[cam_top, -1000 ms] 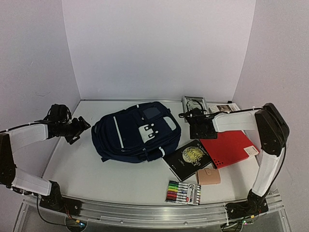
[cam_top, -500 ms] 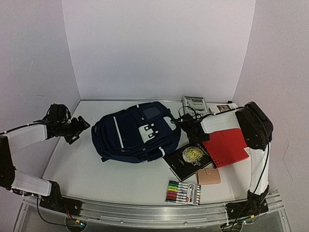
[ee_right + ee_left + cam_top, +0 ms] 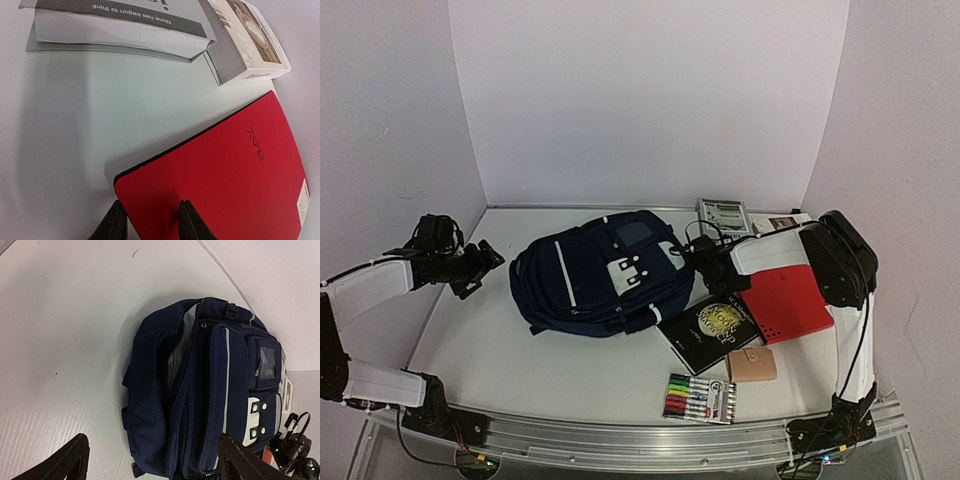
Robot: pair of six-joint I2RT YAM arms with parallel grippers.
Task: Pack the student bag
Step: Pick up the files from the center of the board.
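Jaws of the right gripper (image 3: 150,220) are set narrow astride the near corner of the red notebook (image 3: 225,170); whether the cover is actually pinched cannot be told. Step in hand, as judged: pickup of an item for packing. A confirmed grip, a lift and carriage leftward to the student bag (image 3: 603,275) are called for next. The bag is laid flat at mid-table, front upward, its zip parted on grey lining. Left gripper (image 3: 155,465) is held wide apart beside the bag, nothing in it; it is probably needed to spread the opening. Writing: "None has begun to think" is read on the grey booklet (image 3: 120,20). The notebook's embossed logo, the white box (image 3: 250,40) lettering and the black book (image 3: 713,328) title are not legible.
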